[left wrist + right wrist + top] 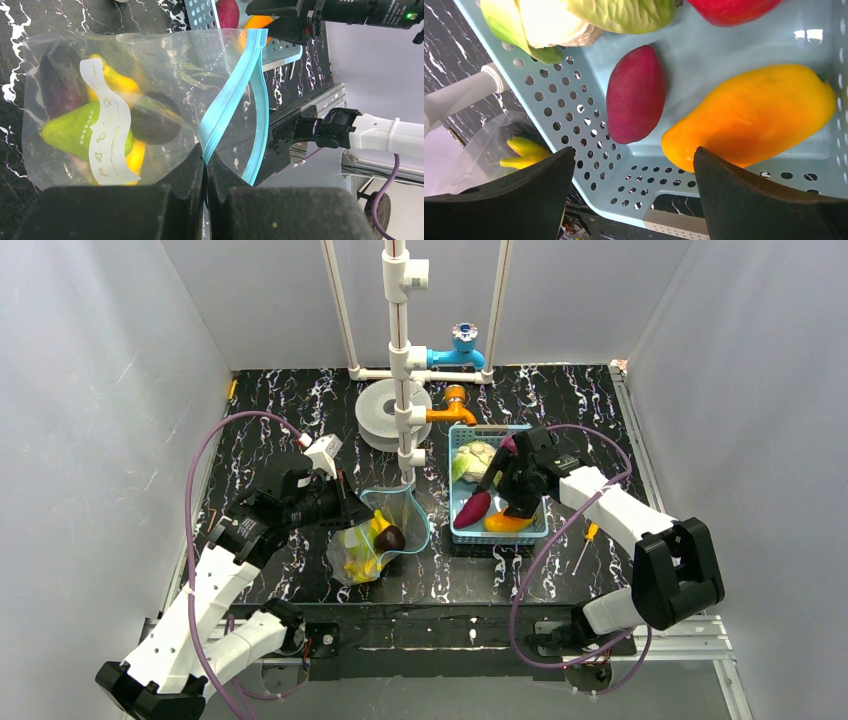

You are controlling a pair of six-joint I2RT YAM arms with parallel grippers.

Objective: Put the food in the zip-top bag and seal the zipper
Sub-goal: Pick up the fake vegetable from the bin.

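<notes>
The clear zip-top bag (pixel 375 535) lies left of the basket with its mouth held up and open. Its blue zipper (pixel 235 95) runs along the mouth. My left gripper (pixel 205 159) is shut on the zipper edge. Inside the bag I see yellow bananas (pixel 117 80), a purple eggplant (pixel 57 85), a green piece (pixel 75 131) and a dark round piece (pixel 155 117). My right gripper (pixel 500 498) is open above the light-blue basket (pixel 535 530). The maroon sweet potato (pixel 636 95), an orange piece (pixel 754 117), the pale cabbage (pixel 574 20) and a red apple (pixel 731 9) lie in the basket.
A white pipe stand (pixel 400 360) with blue and orange taps rises behind the bag. A white tape roll (pixel 385 415) lies at its foot. An orange-handled screwdriver (pixel 584 545) lies right of the basket. White walls close in both sides.
</notes>
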